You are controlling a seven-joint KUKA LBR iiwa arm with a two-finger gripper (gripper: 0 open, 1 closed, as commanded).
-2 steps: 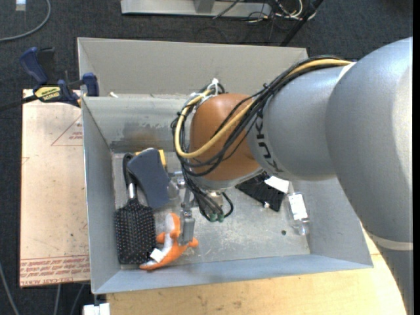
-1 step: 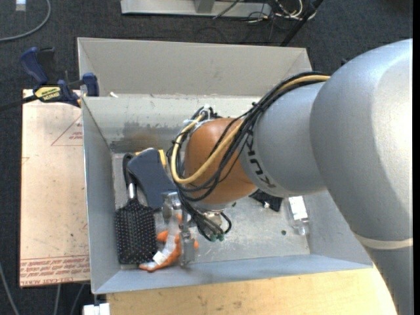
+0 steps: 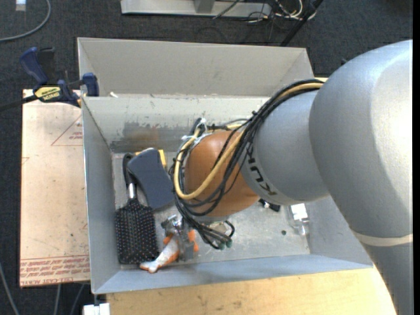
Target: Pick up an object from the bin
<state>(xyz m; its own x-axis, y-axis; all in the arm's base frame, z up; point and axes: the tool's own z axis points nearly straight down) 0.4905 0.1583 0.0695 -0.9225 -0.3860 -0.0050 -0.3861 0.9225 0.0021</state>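
My gripper [image 3: 179,230] is low in the bin's front left part, under the arm's wrist. Right below it, against the front wall, lies a small orange and white thing [image 3: 163,258]; the two look to be touching, but I cannot tell whether it is held. A black hairbrush [image 3: 136,233] lies just left of the gripper, bristles up, with its handle pointing to the back. Behind the brush a dark blue-grey flat thing [image 3: 151,178] leans over a yellow piece [image 3: 146,154].
A small clear and white thing [image 3: 299,216] lies on the bin floor at the right. The arm, its orange cover and looped cables hang over the middle of the bin and hide the floor there. The left and front walls are close to the gripper.
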